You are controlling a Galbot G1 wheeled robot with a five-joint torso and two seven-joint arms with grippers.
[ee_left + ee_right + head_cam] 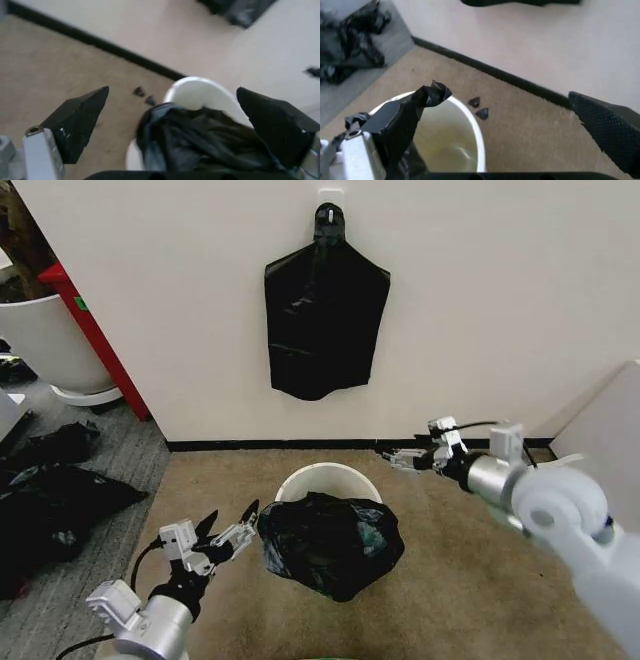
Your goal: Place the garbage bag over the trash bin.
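The left gripper [232, 537] is held with fingers spread wide, just left of the garbage bag [330, 545], gripping nothing. The right gripper [405, 459] is likewise parted, though black film clings to one finger [395, 120]. The glossy, crumpled bag is draped over the near rim of the trash bin [322, 478].

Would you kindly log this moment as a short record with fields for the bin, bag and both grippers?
trash bin: upright on carpet near the wall, far rim bare
garbage bag: bunched over the bin's near side
left gripper: open, beside the bag, apart from it
right gripper: open, beyond the bin near the baseboard
hanging sheaf of bags: on the wall above
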